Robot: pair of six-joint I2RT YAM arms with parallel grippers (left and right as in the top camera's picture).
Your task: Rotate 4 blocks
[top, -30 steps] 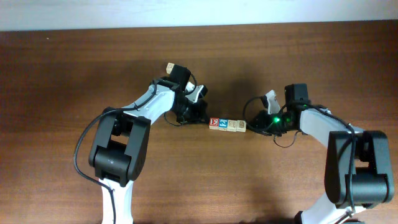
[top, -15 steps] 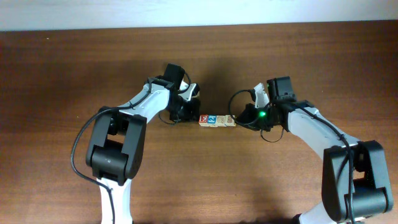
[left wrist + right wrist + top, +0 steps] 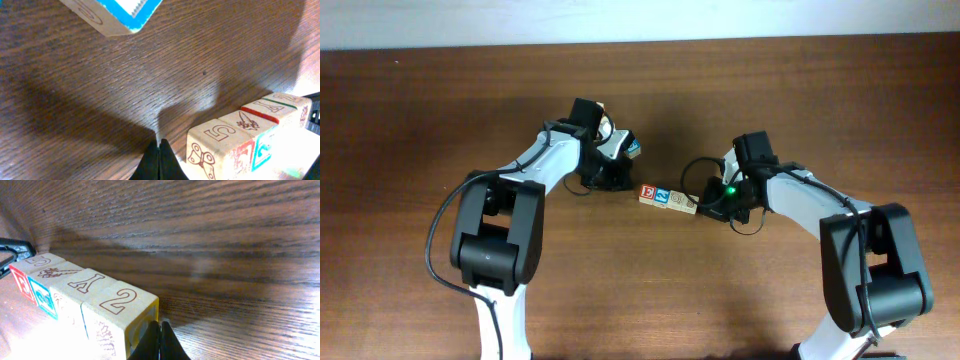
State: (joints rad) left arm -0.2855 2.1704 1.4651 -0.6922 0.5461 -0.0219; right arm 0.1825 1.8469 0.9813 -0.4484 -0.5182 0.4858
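Note:
Four pale wooden blocks (image 3: 668,199) lie in a tight row at mid-table, slanting down to the right. The left wrist view shows the row (image 3: 235,137) from the end with the brown "5". The right wrist view shows the row (image 3: 75,287) from the "2" end. My left gripper (image 3: 623,184) is shut and empty, its tips (image 3: 159,146) on the table just left of the row. My right gripper (image 3: 704,208) is shut too, its tips (image 3: 160,328) against the yellow-edged end face of the "2" block.
A lone blue-topped cube (image 3: 114,15) sits apart from the row, beyond my left gripper. The brown wooden table (image 3: 790,290) runs to a pale wall strip (image 3: 640,18) at the back. Both arms reach in from the front corners.
Both arms have shifted left, the right gripper staying against the row's right end. The row has slid left and turned, from level to slanting down to the right.

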